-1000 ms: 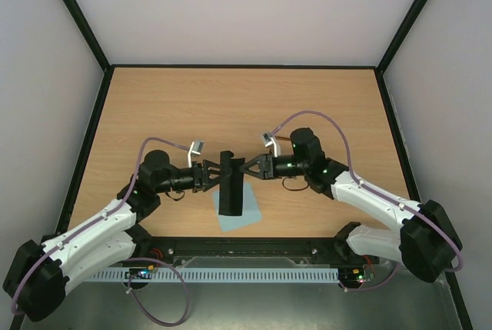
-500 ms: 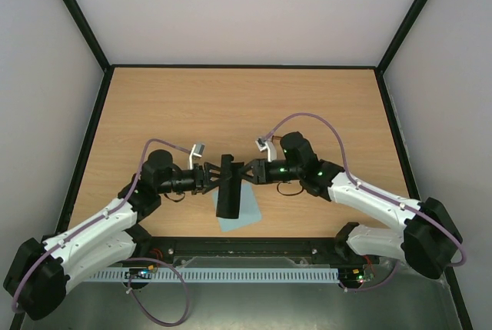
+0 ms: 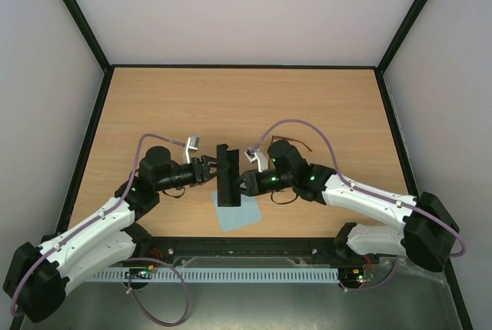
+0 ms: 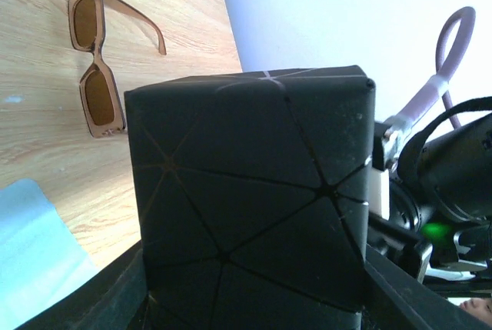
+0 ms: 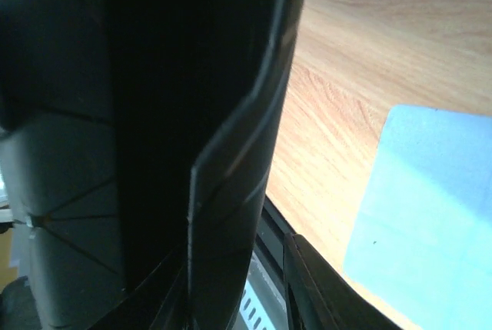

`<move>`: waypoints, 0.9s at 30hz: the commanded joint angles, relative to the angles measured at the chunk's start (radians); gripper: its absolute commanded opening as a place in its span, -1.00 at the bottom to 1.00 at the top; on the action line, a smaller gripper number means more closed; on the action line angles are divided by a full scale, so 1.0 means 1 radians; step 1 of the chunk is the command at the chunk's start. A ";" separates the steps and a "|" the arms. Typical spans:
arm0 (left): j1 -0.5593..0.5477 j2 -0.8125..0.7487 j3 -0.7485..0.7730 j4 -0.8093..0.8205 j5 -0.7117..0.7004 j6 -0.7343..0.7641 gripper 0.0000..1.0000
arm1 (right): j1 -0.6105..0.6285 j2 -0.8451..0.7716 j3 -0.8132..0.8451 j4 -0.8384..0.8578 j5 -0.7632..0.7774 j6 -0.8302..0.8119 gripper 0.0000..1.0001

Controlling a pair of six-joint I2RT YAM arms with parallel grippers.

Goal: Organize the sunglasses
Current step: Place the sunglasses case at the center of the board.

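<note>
Left fingers (image 3: 204, 170) clamp the black case (image 3: 227, 176) from its left; right fingers (image 3: 247, 182) meet its right side, grip indiscernible. The sunglasses (image 4: 100, 99) lie on the table (image 3: 231, 107), far-right of both, untouched.

Table (image 3: 231, 99): pale wood grain, smooth. Case (image 4: 246, 191): matt black, creased facets. Cloth (image 5: 430, 191): smooth blue fabric. Sunglasses (image 4: 96, 61): translucent brown plastic.

Case (image 3: 227, 176) has shifted slightly toward the far side, and its near end now covers less of the cloth (image 3: 240, 217). Right hand (image 3: 244, 182) has moved left and nearer, and now meets the case's right side closer to its near end. Left hand (image 3: 207, 170) has edged slightly farther.
</note>
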 commanded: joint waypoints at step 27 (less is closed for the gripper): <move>0.144 -0.030 0.079 -0.341 -0.184 0.144 0.56 | 0.029 0.481 0.767 -0.951 1.537 -0.320 -0.97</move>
